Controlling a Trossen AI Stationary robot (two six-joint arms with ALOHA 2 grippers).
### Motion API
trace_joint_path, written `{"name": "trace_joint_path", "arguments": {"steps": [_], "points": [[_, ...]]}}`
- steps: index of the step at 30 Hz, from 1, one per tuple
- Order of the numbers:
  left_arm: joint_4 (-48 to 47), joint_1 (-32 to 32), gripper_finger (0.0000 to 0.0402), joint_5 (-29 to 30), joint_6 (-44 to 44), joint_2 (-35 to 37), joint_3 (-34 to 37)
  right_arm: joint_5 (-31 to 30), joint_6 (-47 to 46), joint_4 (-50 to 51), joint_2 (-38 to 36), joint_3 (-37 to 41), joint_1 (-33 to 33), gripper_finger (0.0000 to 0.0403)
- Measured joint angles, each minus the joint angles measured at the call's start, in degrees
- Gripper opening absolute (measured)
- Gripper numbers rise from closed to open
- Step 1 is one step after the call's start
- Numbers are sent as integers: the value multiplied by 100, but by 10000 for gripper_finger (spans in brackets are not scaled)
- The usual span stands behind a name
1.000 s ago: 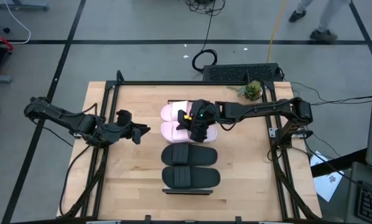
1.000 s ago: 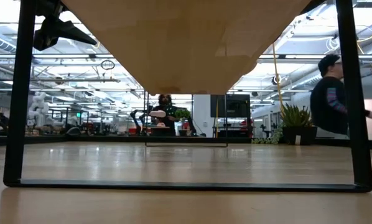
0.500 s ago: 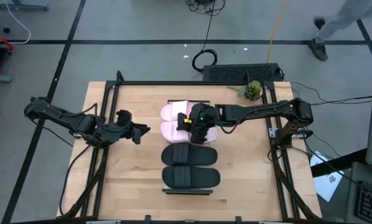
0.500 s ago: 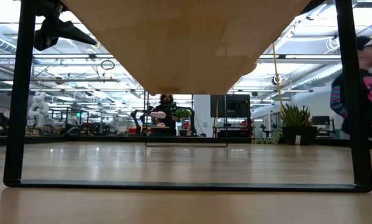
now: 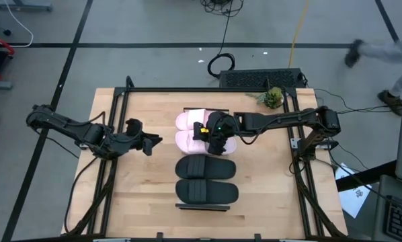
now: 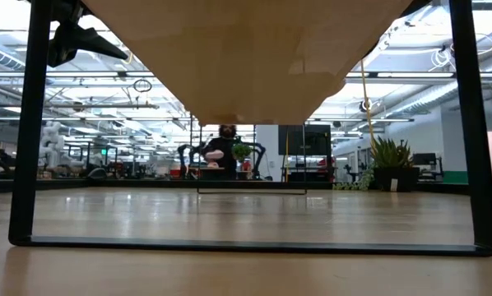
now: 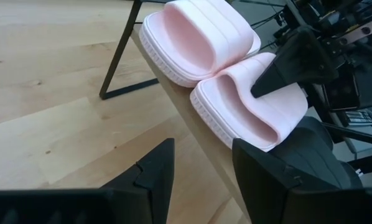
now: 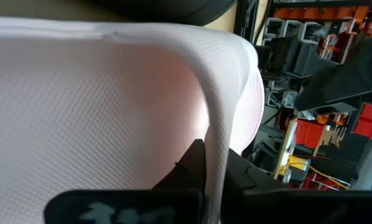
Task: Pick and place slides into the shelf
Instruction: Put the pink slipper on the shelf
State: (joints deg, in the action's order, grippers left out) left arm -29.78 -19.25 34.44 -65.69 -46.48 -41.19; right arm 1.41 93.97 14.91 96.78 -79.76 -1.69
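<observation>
**Ana:** Slides first: where do they sit?

**Ben:** All four lie in a row on the shelf [image 5: 189, 110] at the middle of the table [image 5: 147, 188]. The pink pair [image 5: 187, 131] is at the far end, the black pair [image 5: 206, 179] at the near end, side by side and touching.

**Ana:** And the right gripper [image 5: 216, 140]?

**Ben:** It is down on the nearer pink slide [image 7: 254, 109], pinched shut on the edge of its strap. The right wrist view shows pink mesh [image 8: 99, 99] filling much of the frame with its rim between two dark fingertips.

**Ana:** Is that slide lifted?

**Ben:** Hard to tell; from the left wrist view its sole seems to rest on the board, just beside the other pink slide [image 7: 198, 37].

**Ana:** Left arm?

**Ben:** The left gripper [image 5: 147, 140] hovers left of the shelf, fingers [image 7: 152, 171] spread apart, holding nothing, pointed at the pink pair.

**Ana:** Anything else?

**Ben:** A small plant [image 5: 272, 98] at the table's far right corner.
</observation>
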Motion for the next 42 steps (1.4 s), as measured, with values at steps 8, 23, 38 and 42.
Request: {"name": "trace_joint_path", "arguments": {"steps": [8,23,38,42], "points": [[2,0,161,13,-4,-1,0,13,-9,-139,-53,-1,0,5],[2,0,161,9,-11,-2,-2,166,-173,-328,-64,-12,26,50],[2,0,161,-6,17,-1,0,170,-308,-134,-64,-20,37,71],[2,-2,161,-7,31,0,-1,168,-308,-130,-64,-20,101,71]]}}
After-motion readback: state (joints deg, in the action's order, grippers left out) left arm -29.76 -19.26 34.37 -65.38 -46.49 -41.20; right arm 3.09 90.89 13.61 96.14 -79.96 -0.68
